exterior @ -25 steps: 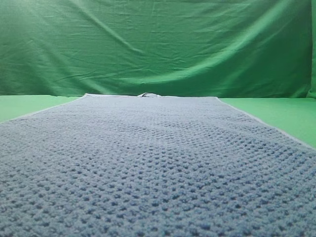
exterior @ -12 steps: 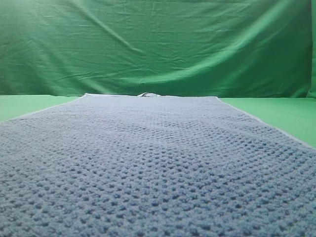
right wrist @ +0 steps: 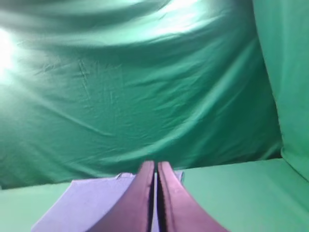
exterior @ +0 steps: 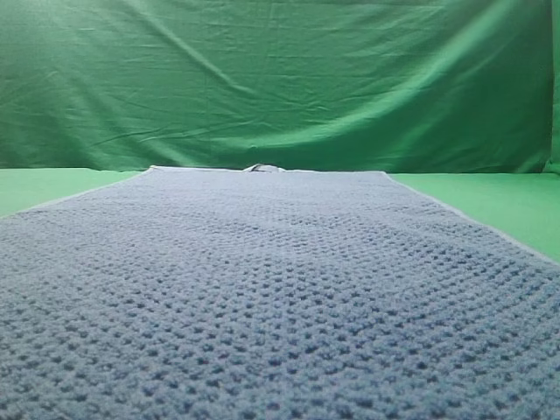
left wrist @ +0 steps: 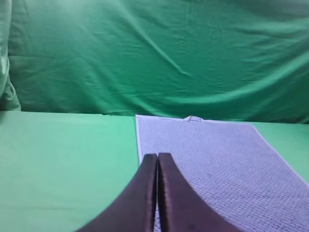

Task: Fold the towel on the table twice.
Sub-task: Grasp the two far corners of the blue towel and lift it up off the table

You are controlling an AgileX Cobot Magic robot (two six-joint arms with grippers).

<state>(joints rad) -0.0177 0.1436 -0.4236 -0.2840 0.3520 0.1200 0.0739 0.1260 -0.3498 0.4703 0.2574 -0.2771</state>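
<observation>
The blue-grey waffle towel (exterior: 271, 289) lies spread flat on the green table (exterior: 512, 201), filling most of the exterior view, with a small white tag (exterior: 263, 168) at its far edge. Neither arm shows in that view. In the left wrist view my left gripper (left wrist: 157, 155) is shut and empty, its tips hovering over the towel's (left wrist: 217, 164) left edge. From the right wrist camera, my right gripper (right wrist: 155, 164) is shut with nothing in it, pointing at the towel's (right wrist: 91, 203) far right corner.
A wrinkled green backdrop curtain (exterior: 280, 79) hangs behind the table. Bare green table cloth (left wrist: 63, 164) stretches left of the towel, and more (right wrist: 231, 193) lies to its right.
</observation>
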